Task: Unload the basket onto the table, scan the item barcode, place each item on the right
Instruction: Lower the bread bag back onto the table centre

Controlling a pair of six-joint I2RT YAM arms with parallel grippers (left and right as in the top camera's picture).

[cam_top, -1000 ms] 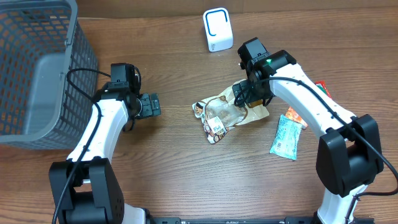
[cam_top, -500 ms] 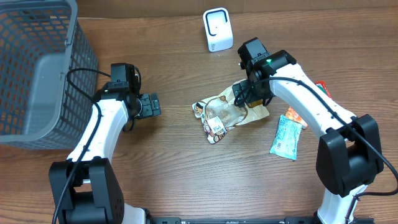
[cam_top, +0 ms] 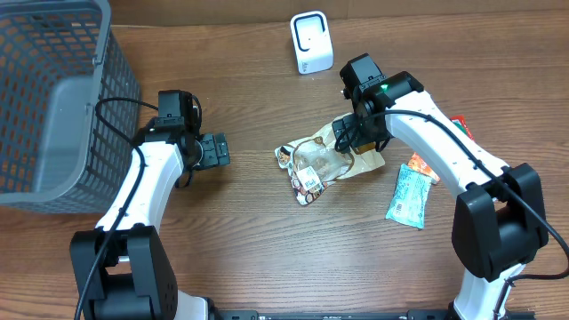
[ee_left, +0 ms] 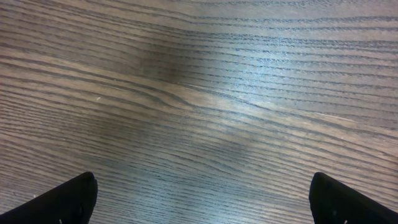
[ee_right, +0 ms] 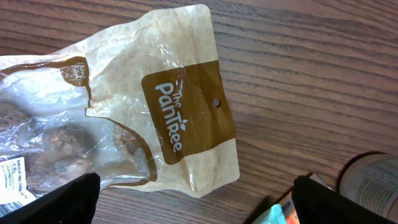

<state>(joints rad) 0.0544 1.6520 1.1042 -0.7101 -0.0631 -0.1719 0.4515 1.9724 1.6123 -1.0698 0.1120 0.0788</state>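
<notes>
The right gripper (cam_top: pixel 347 138) hangs spread wide over the brown header of the snack bag (cam_top: pixel 322 162), flat on the table (cam_top: pixel 267 249) near the scanner (cam_top: pixel 311 42) (white label up), seemingly poised to grasp it; the left gripper (cam_top: pixel 219 149) hovers released, empty.

The left arm (cam_top: pixel 142 191) rises from its base at the near edge, elbow bent, and the left gripper (cam_top: pixel 213 149) points toward the middle with its jaws spread wide; in the left wrist view only its two dark fingertips (ee_left: pixel 68 199) show, at the lower corners. The right arm (cam_top: pixel 444 147) reaches in from the other side, wrist turned downward, a green light (cam_top: pixel 384 87) lit on it; the right gripper (cam_top: pixel 348 135) stands just as wide, gripping nothing
</notes>
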